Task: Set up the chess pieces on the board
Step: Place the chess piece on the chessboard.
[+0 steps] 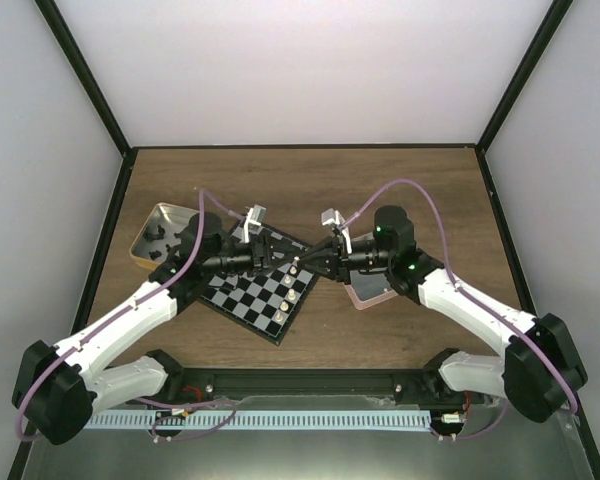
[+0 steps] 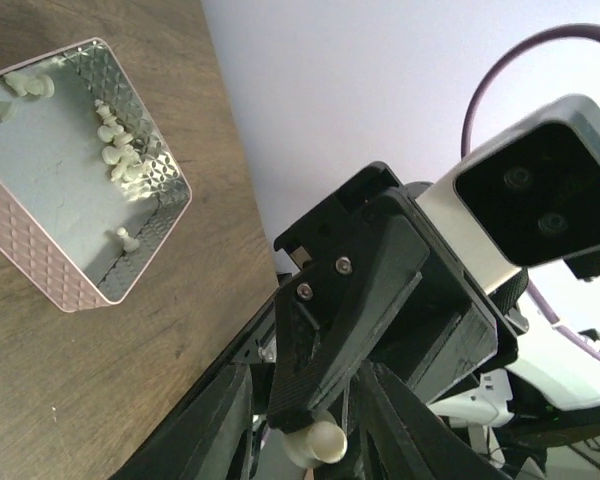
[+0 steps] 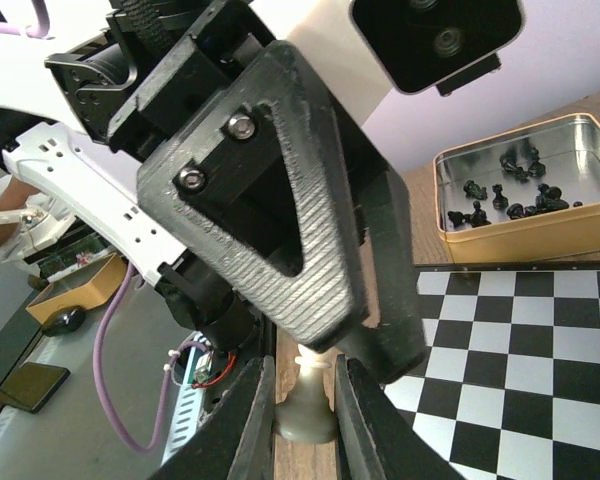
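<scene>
cream-white chess piece (image 3: 306, 415) was clamped at its base in the right gripper (image 3: 305, 385), above the board by its right edge near mid-tabletop (image 1: 400, 190), left gripper (image 1: 283, 260) flanked its head, whether clamped on it could not be told

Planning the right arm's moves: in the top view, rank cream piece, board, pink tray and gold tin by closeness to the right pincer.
1. Cream piece, held in the right pincer.
2. Board, just left of it.
3. Pink tray, right, under that arm.
4. Gold tin, far left.
</scene>
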You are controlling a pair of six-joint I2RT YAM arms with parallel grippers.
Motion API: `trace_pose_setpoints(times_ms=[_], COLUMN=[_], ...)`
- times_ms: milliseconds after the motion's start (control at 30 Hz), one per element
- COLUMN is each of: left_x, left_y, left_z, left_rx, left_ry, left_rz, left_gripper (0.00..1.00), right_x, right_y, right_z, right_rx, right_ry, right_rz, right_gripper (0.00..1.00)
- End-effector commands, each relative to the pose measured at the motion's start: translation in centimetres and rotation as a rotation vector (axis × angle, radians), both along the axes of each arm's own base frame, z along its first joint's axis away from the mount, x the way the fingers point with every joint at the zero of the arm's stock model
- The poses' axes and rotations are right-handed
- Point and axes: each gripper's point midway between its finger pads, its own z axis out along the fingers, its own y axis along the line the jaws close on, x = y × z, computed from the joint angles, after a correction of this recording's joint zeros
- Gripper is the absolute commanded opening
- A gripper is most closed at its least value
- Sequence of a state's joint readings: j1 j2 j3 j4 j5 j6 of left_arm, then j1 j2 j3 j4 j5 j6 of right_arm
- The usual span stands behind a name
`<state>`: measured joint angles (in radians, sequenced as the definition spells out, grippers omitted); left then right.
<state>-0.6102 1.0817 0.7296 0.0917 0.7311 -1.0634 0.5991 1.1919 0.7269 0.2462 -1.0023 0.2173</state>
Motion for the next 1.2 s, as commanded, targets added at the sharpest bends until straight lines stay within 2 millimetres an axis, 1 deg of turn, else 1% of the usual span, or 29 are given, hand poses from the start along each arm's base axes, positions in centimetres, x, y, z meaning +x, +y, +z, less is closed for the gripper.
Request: trace_pose_setpoints(times_ms=[0, 100, 233, 300, 433, 533, 633, 700, 767, 833, 900, 933, 1000, 1067, 1167], left_x=[-0.7, -0.8, -1.0, -1.2, -1.3, -1.1, -0.7, -0.2, 0.5, 1.4, 2.5, 3.3, 4.1, 4.5, 5.0], left_y=[0.0, 0.0, -0.1, -0.2, -0.1, 0.0, 0.3, 0.7, 1.4, 2.4, 3.9, 5.0, 6.7, 8.1, 9.6], left_z=[0.7, 0.7, 0.6, 0.8, 0.8, 0.7, 0.2, -0.3, -1.1, -2.3, -3.7, -4.6, -6.4, -8.1, -10.0], left_rx=[-0.025, -0.024, -0.027, -0.034, -0.033, -0.027, 0.004, 0.042, 0.104, 0.196, 0.309, 0.382, 0.498, 0.606, 0.756], left_ry=[-0.036, -0.041, -0.042, -0.044, -0.052, -0.056, -0.065, -0.079, -0.091, -0.111, -0.13, -0.15, -0.154, -0.148, -0.176], left_rz=[-0.03, -0.036, -0.053, -0.064, -0.066, -0.055, -0.023, 0.015, 0.064, 0.133, 0.215, 0.273, 0.344, 0.399, 0.462], left_gripper=[0.3, 0.29, 0.25, 0.2, 0.06, 0.04, 0.04, 0.04, 0.04, 0.04, 0.04, 0.04, 0.04, 0.04, 0.04], right_x=[0.7, 0.7, 0.8, 0.9, 1.2, 1.5, 1.6, 2.1, 2.7, 3.4, 4.3, 5.1, 6.7, 8.2, 9.7], right_y=[0.5, 0.6, 0.7, 0.7, 0.8, 0.9, 0.7, 0.4, -0.1, -0.7, -1.3, -1.8, -2.8, -3.9, -5.4], right_z=[1.7, 1.6, 1.6, 1.6, 1.6, 1.0, 0.4, 0.1, -0.1, -0.4, -0.7, -1.0, -1.6, -2.4, -3.3], right_rx=[0.016, 0.013, 0.008, 0.007, 0.002, -0.016, -0.036, -0.049, -0.059, -0.066, -0.074, -0.084, -0.109, -0.141, -0.176], right_ry=[-0.045, -0.039, -0.036, -0.036, -0.03, -0.005, 0.017, 0.024, 0.03, 0.04, 0.056, 0.069, 0.094, 0.119, 0.145], right_rz=[-0.013, -0.009, -0.005, -0.006, -0.013, -0.028, -0.05, -0.1, -0.166, -0.242, -0.323, -0.382, -0.503, -0.618, -0.747], right_gripper=[0.11, 0.11, 0.11, 0.11, 0.12, 0.23, 0.39, 0.52, 0.62, 0.67, 0.69, 0.7, 0.7, 0.7, 0.7])
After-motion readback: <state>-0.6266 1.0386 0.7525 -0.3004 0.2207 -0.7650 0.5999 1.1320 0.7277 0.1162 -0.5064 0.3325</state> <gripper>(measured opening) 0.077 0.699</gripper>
